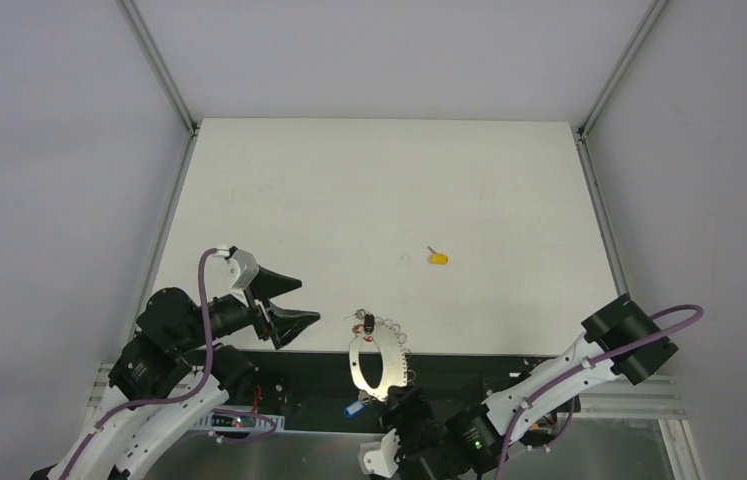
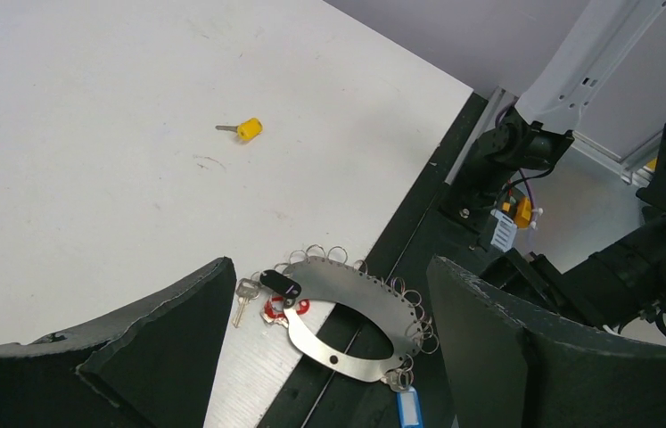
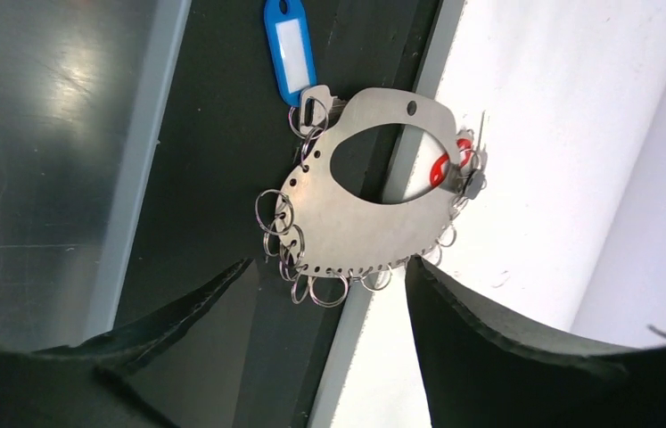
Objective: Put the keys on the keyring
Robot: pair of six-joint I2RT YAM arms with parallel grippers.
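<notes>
White table (image 1: 369,190), mostly bare; dark base strip (image 1: 469,368) runs along its near edge where the arms are bolted. Left gripper (image 1: 307,300) high over the near-left table, angled in toward the centre, jaws standing wide with nothing between them. Its wrist view frames the ring cluster in the gap, so I read this as lining up an approach rather than a grip. Right gripper (image 3: 329,263) reaches in from the base side, jaws part open and closing, the plate's ringed edge between the fingertips, likely about to grip the plate. The keyring (image 1: 374,365) is a flat silver plate with an oval cut-out and small split rings along its rim. It lies flat, straddling the table edge, half on white and half on the dark strip. That overhang may give a finger room underneath. Blue tag (image 3: 291,45) hangs off the end over the strip. At the table end sit a black clip (image 2: 282,283), a red piece (image 2: 275,310) and a loose-looking silver key (image 2: 242,299); whether that key is threaded on, cannot tell. Yellow-headed key (image 1: 437,258) lies alone, well apart toward mid-table, off the ring, so it probably needs fetching next. It is small and flat, so expect a fiddly pinch.
</notes>
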